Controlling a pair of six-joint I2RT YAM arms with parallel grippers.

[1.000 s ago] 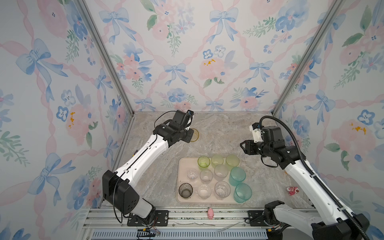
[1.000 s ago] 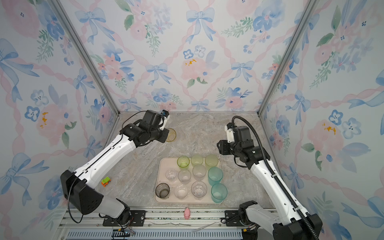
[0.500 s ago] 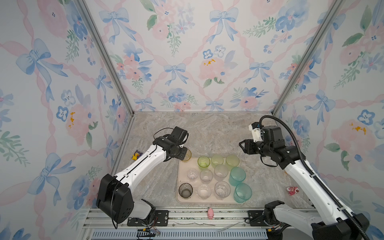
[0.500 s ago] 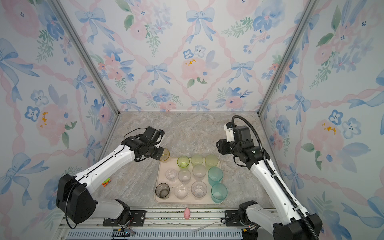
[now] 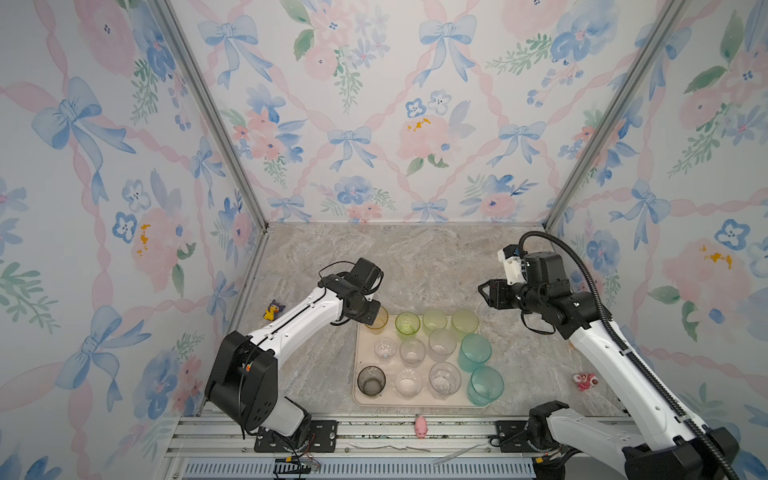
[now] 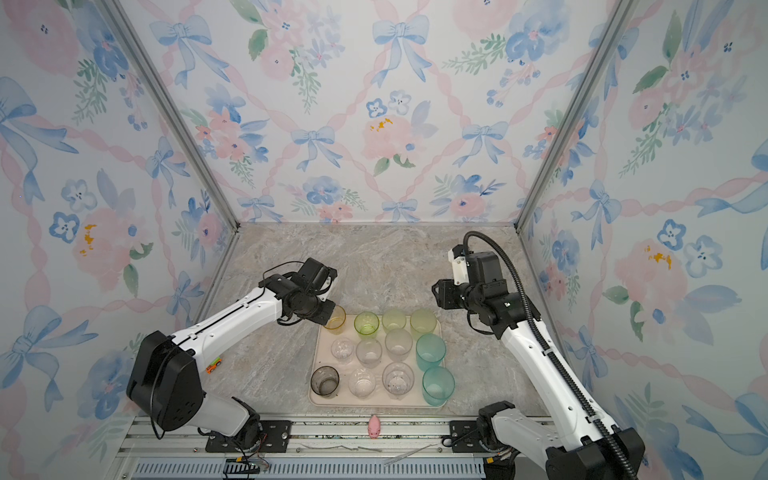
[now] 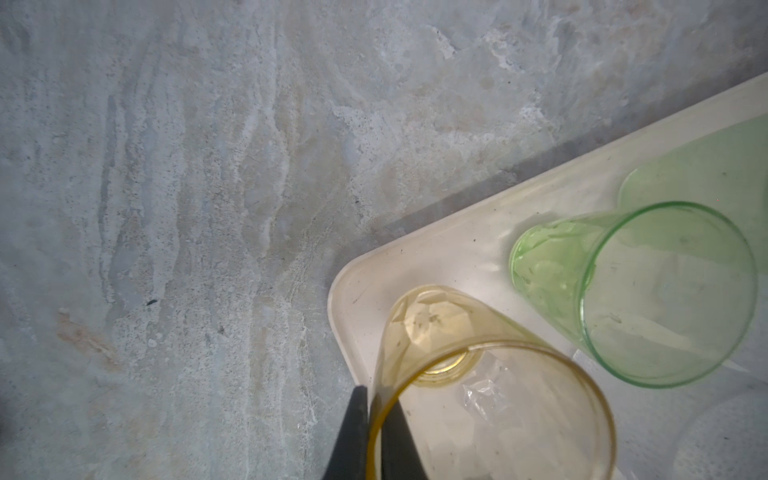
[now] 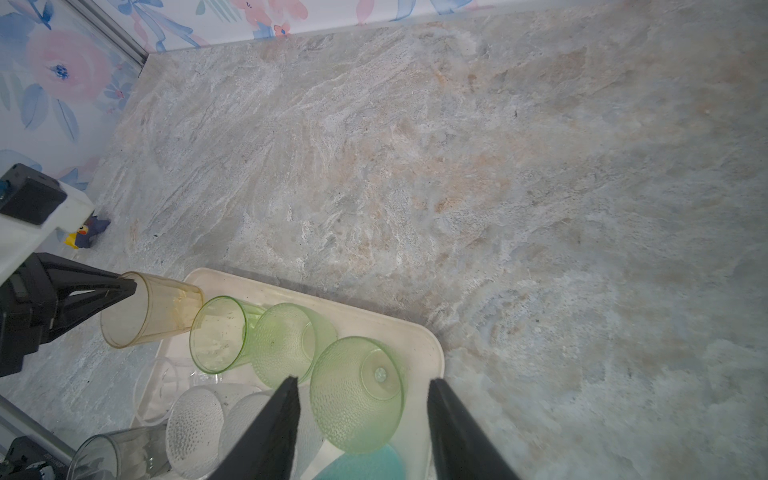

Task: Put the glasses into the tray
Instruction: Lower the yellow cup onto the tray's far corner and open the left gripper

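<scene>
One amber glass [image 7: 478,395] is being pinched at its rim by the left gripper [image 7: 374,411]. One finger is being set inside the wall and the other outside, so that the mouth is facing upward and the base is being presented to the far left corner of the tray [image 7: 361,299]. The glass is being carried at a slight tilt over that corner; whether its base is already touching the tray floor cannot be told. That corner is judged to be the slot being aimed at, since the rest of the tray is being occupied by rows of glasses.

A green glass [image 7: 644,299] is standing just beside the amber one and is being judged the main obstacle: a sideways drift while lowering could knock it. The tray's raised rim is lying just under the gripped side and could catch the base.

The right gripper [image 8: 361,382] is being held above the tray's far right corner, jaws apart and carrying nothing, with an upturned pale green glass [image 8: 357,395] below it. A duck figurine [image 5: 272,309] is lying left of the tray and a pink pig [image 5: 421,426] in front of it, both clear of the path.
</scene>
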